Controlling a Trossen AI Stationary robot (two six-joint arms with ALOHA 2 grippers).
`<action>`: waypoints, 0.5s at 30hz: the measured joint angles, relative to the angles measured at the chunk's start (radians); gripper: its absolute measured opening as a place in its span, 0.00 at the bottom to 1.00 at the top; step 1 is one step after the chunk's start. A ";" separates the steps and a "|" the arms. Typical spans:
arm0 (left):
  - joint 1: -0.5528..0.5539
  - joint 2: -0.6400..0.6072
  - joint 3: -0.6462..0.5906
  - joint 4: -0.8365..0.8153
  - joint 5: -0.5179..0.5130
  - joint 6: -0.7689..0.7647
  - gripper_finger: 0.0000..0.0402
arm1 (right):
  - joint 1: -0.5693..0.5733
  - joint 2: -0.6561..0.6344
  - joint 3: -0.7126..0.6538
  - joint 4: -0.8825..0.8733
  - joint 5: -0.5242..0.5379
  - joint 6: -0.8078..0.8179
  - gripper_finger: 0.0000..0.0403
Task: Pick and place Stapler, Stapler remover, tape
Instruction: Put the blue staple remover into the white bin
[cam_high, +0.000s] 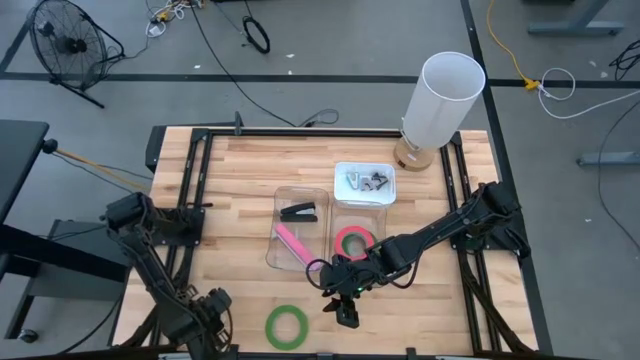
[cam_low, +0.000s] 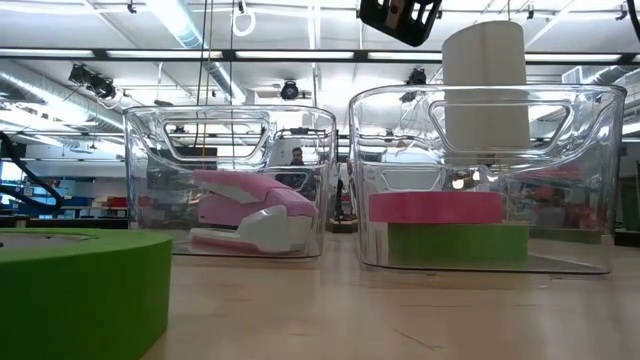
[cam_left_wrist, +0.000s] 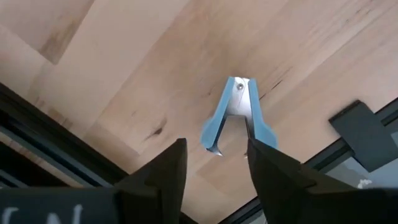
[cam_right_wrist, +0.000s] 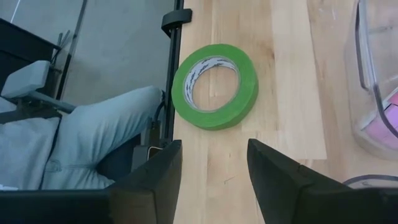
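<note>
Tape: in the high view one green roll (cam_high: 287, 325) lies loose on the wooden table (cam_high: 240, 180) near its front edge, while a red-pink roll (cam_high: 354, 242) sits in a clear bin (cam_high: 355, 215). The right gripper (cam_high: 345, 308) hovers just beside that bin — the left gripper (cam_high: 205, 312) waits at the front-left corner.

Low view: the pink stapler (cam_low: 250, 210) rests in the left clear bin (cam_low: 230, 180); red-pink tape lies stacked on green tape (cam_low: 458, 243).

Left wrist view: open fingers (cam_left_wrist: 163, 174) empty above a blue staple remover (cam_left_wrist: 238, 115).

Right wrist view: fingers (cam_right_wrist: 158, 177) spread — holding nothing — short of the green roll.
</note>
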 joint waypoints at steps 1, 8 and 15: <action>-0.004 0.000 0.000 0.000 -0.001 0.000 0.44 | 0.000 0.000 0.000 0.000 0.000 0.000 0.45; -0.015 0.010 0.001 0.005 -0.046 0.000 0.44 | 0.000 0.000 0.000 0.000 0.000 0.000 0.45; -0.012 0.099 0.000 0.013 0.058 0.054 0.45 | 0.003 0.000 0.000 0.000 0.007 0.000 0.45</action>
